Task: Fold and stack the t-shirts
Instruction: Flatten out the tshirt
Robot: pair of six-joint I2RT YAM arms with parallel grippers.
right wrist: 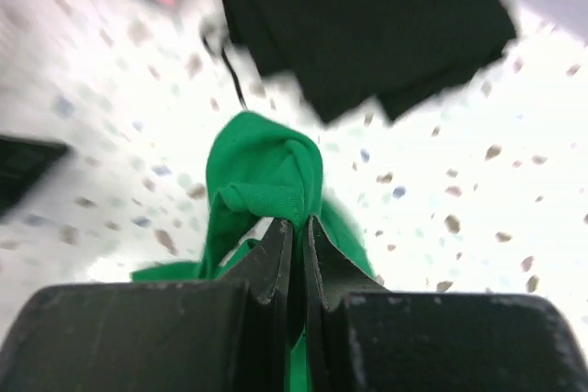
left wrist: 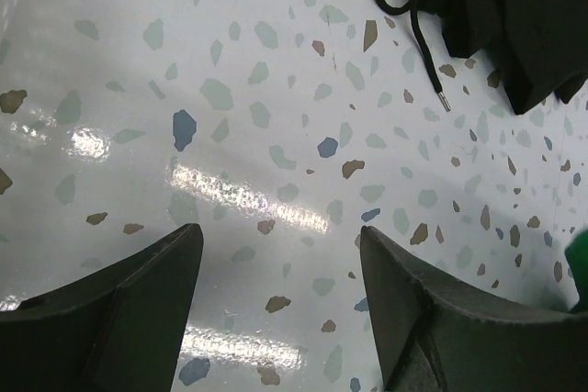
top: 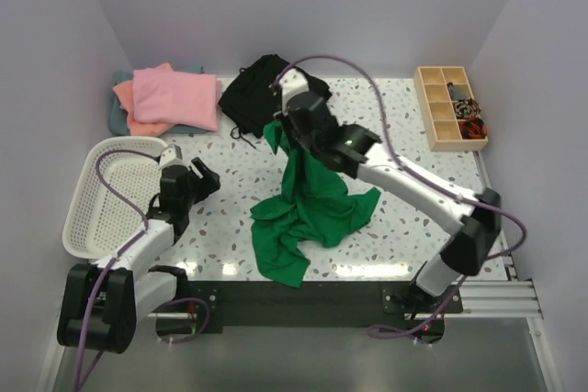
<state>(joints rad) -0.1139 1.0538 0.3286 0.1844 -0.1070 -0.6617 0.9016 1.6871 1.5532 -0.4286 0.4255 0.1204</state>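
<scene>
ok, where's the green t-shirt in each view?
Top external: centre, green t-shirt draped from the right gripper down to the table.
Left wrist: only a sliver at the right edge.
Right wrist: centre, pinched in the shut gripper.
Shared landmark: black drawstring garment, in all three.

Pale lilac walls (top: 303, 6); glossy speckled terrazzo tabletop (top: 230, 199); bright glare patches (left wrist: 248, 199).

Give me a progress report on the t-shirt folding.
Done: pink t-shirt lies folded on the salmon-orange t-shirt and grey-teal t-shirt, far left. In hand: right gripper pinches the green t-shirt, one bunch raised; the rest is crumpled on the table. Left gripper open, empty. Remaining: fold the green one, stack it.
</scene>
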